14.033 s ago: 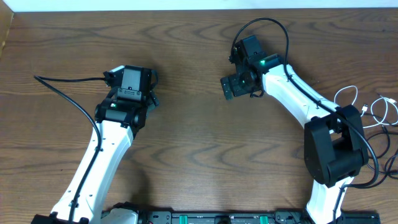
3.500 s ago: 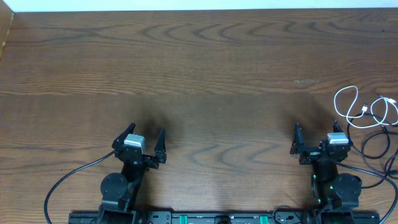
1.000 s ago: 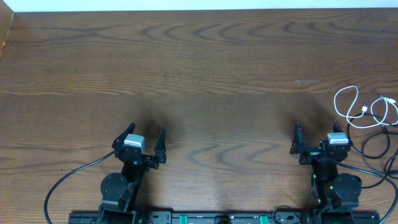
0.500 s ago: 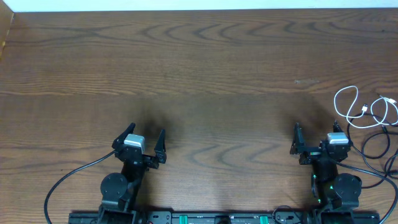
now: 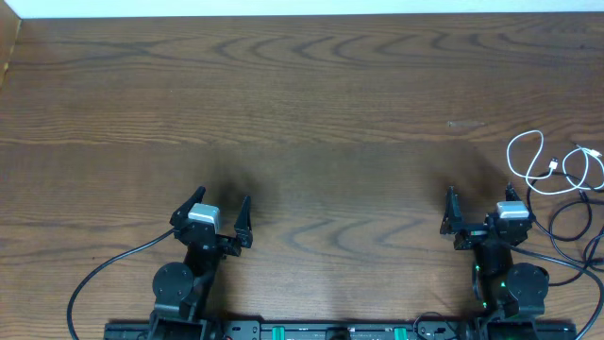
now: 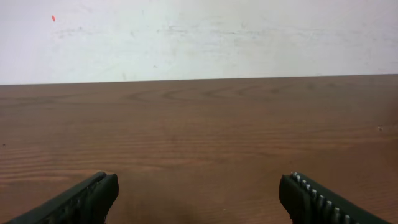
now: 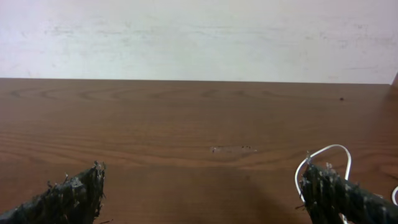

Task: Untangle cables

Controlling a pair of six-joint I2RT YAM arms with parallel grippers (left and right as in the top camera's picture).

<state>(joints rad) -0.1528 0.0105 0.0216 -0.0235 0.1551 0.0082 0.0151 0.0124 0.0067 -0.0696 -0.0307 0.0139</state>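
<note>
Dark wood-grain table [image 5: 302,94] fills the overhead view, and both arms sit folded at its near edge. The left gripper [image 5: 219,206] has its jaws spread wide with nothing between them, and the right gripper [image 5: 479,202] is just as wide and just as bare. Over at the right edge lie the cables [image 5: 564,179], white cable [image 5: 512,153] looped above the black cables [image 5: 555,219], near the right gripper but not touching it, and in the right wrist view that white loop peeks up just behind one fingertip [image 7: 329,186].

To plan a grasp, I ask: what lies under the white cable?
Bare table and part of a black cable show under the white cable. Its right part runs off the picture, so there I cannot tell.
</note>
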